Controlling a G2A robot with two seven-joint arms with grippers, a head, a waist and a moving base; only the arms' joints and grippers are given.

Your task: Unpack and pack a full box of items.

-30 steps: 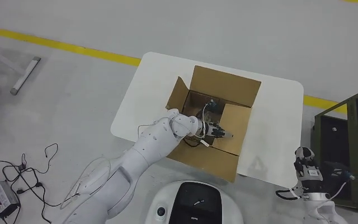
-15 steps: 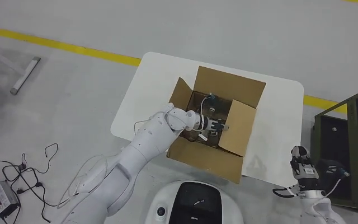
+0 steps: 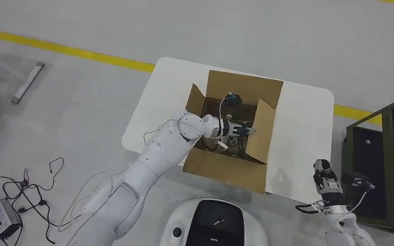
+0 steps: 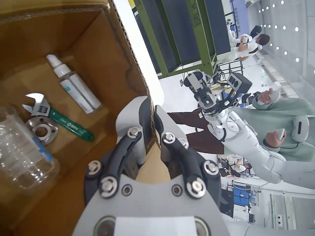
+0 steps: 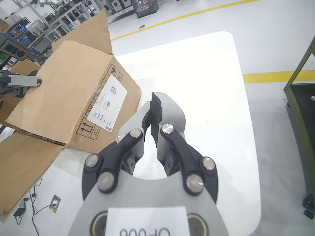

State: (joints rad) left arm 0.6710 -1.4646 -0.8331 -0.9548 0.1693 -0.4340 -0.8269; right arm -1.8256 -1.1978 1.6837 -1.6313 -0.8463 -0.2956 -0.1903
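Two fingers (image 4: 130, 116) of my left gripper (image 4: 152, 114) pinch the corrugated edge of a side flap (image 4: 110, 50) on the brown cardboard box (image 3: 225, 169), open on the rounded white table (image 3: 308, 117). Inside lie a clear plastic jar (image 4: 22, 153), a round steel flange (image 4: 41, 130), a green-handled wrench (image 4: 59, 121) and a slim clear spray bottle (image 4: 77, 89). Farther off, my right gripper (image 5: 150, 116), ridged pads (image 5: 156, 109) pressed together empty, hangs near the table's corner.

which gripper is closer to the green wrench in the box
Left. The left gripper pinches a flap of the box, just above the green wrench lying inside. The right gripper hangs shut by the table corner, outside the box.
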